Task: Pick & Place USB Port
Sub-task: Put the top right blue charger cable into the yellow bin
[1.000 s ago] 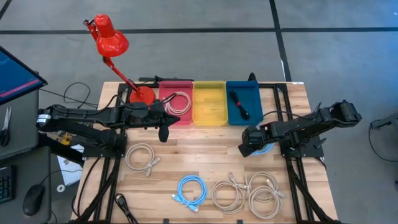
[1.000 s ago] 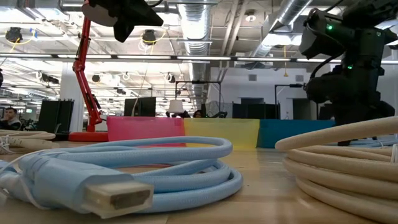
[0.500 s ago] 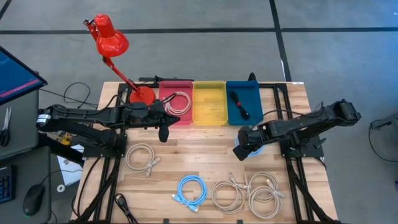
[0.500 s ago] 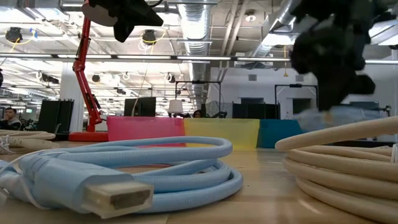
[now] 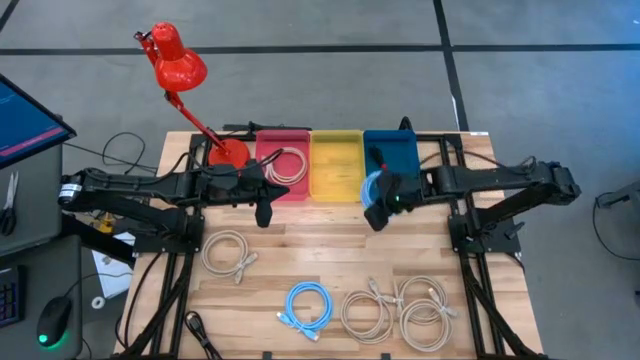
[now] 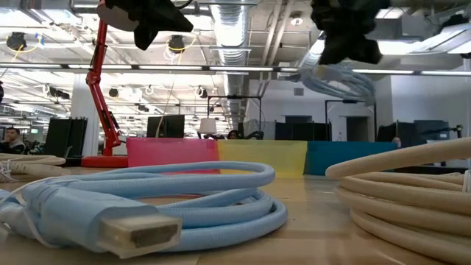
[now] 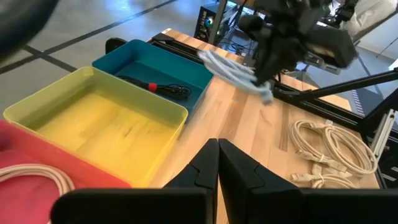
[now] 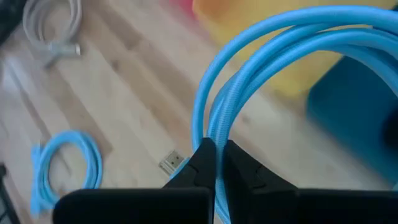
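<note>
Right gripper (image 5: 377, 213) is clenched on a coiled light-blue USB cable (image 5: 373, 188), lifted clear of the wooden table (image 5: 300, 255) near the blue plastic bin (image 5: 405, 150), likely for dropping into the yellow one. Left gripper (image 5: 264, 214) hangs closed, empty.

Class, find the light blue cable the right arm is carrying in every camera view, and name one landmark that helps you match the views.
High view: the carried blue cable hangs at the right tool, by the blue bin.
Low view: upper right, lifted above the bins.
Left wrist view: top centre, dangling near the blue bin.
Right wrist view: looping across the middle.
Shared landmark: the yellow bin.
</note>
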Controlling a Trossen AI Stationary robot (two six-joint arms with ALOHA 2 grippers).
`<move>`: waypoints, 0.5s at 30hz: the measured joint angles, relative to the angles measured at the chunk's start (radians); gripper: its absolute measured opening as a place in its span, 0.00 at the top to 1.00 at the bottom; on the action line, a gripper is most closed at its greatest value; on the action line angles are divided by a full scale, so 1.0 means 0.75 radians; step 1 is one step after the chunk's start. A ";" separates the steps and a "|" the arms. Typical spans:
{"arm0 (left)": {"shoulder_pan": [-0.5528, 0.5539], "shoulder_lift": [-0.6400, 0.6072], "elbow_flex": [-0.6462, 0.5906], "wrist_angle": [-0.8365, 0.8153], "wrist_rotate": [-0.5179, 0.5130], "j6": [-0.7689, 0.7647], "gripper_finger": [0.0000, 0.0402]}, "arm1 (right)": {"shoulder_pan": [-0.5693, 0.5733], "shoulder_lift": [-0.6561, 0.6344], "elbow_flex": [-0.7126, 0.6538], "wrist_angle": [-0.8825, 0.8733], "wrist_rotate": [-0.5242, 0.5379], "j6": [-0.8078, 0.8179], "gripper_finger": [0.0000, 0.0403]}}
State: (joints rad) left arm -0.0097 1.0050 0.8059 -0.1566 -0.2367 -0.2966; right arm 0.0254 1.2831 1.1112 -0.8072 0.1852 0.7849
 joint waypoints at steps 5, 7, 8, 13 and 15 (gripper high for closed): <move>0.000 0.000 0.000 0.000 -0.001 0.000 0.98 | -0.135 0.000 0.048 0.061 0.000 -0.139 1.00; 0.000 0.000 0.000 0.000 -0.003 0.000 0.98 | -0.179 0.012 0.065 0.083 -0.001 -0.182 1.00; 0.000 0.000 0.000 0.000 -0.003 0.000 0.98 | -0.199 0.027 0.077 0.091 -0.005 -0.200 1.00; 0.000 0.000 -0.001 0.000 -0.003 0.000 0.98 | -0.270 0.150 0.184 0.115 -0.078 -0.332 1.00; 0.000 0.000 -0.001 0.000 -0.004 0.000 0.98 | -0.288 0.229 0.240 0.105 -0.093 -0.397 1.00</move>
State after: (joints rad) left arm -0.0097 1.0050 0.8055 -0.1565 -0.2394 -0.2967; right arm -0.1904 1.4545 1.2909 -0.7282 0.1155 0.4871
